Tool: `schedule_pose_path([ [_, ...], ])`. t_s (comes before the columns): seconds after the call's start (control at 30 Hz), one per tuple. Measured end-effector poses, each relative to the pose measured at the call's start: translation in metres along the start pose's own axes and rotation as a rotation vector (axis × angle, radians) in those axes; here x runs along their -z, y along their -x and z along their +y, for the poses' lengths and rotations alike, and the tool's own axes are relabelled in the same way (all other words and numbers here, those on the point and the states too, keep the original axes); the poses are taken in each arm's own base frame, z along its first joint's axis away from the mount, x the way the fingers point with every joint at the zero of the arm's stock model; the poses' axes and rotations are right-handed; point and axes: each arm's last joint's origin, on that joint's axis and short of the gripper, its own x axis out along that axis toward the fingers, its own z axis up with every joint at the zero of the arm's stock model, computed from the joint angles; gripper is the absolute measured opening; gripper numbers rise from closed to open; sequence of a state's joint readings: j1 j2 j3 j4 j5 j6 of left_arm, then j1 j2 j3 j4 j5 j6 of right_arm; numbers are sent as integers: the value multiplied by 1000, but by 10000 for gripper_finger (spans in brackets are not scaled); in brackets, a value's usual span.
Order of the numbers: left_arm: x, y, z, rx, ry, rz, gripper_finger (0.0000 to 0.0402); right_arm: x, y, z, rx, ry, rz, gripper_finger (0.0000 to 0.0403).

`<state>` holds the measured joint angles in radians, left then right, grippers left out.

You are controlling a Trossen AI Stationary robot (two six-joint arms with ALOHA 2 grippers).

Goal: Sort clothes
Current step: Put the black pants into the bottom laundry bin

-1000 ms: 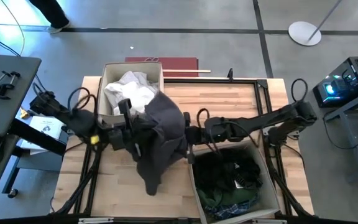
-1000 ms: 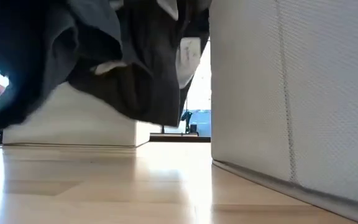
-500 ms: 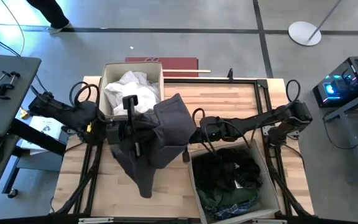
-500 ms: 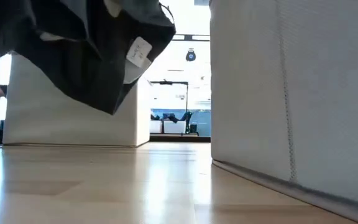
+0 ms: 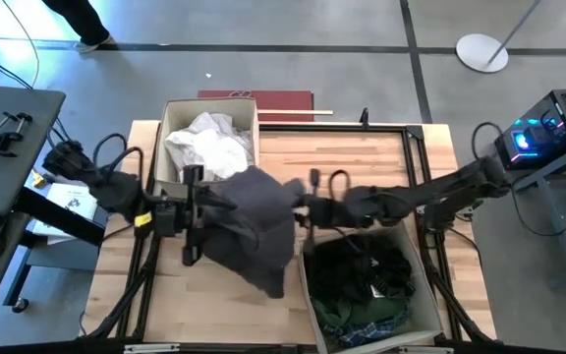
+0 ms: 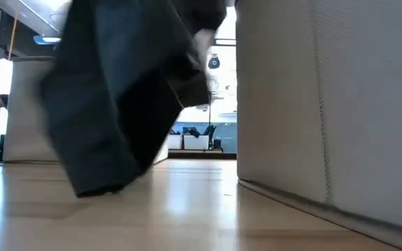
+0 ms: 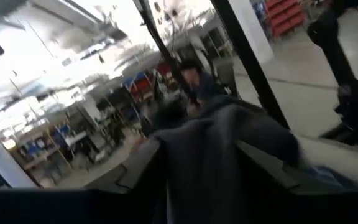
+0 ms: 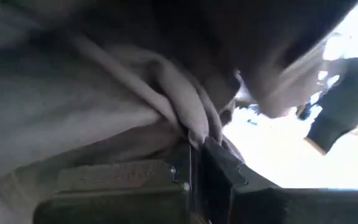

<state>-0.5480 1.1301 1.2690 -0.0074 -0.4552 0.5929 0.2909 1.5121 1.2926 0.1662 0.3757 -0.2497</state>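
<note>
Already the sorting looks well along: the bin (image 5: 170,128) at upper left of the high view holds the white pale pieces (image 5: 207,146), and the bin (image 5: 304,285) at lower right holds dark grey-black ones (image 5: 367,265) with a dark green one (image 5: 354,313) and a bit of blue-white plaid shirt (image 5: 376,321) at its near edge. What seems left is the single dark grey garment (image 5: 249,221) hanging at frame centre between the two arms. The right gripper (image 8: 197,158) is pinched tight on a fold of that garment, the cloth bunched between its closed jaws in its wrist view; in the high view it sits just right of centre, above the dark bin's upper left corner. The left gripper (image 7: 197,165), left of centre, has its fingers (image 7: 142,165) spread with the grey cloth draped between them, so it appears to be letting go rather than gripping. In the low view the garment's hem trails down to the wooden table (image 6: 187,209). By colour, it likely belongs with the dark pile.
</note>
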Motion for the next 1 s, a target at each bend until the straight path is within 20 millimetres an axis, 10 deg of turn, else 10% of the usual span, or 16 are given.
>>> schedule_pose_path([
  [0.4, 5, 35, -17, -117, 64, 273, 200, -92, 118, -4, 136, 102, -347, 2],
  [0.73, 29, 32, -39, -123, 82, 343, 200, -146, 242, -54, -137, -160, -619, 1],
  [1.0, 36, 31, -44, -124, 114, 356, 200, -128, 248, -49, -283, -282, -231, 1],
])
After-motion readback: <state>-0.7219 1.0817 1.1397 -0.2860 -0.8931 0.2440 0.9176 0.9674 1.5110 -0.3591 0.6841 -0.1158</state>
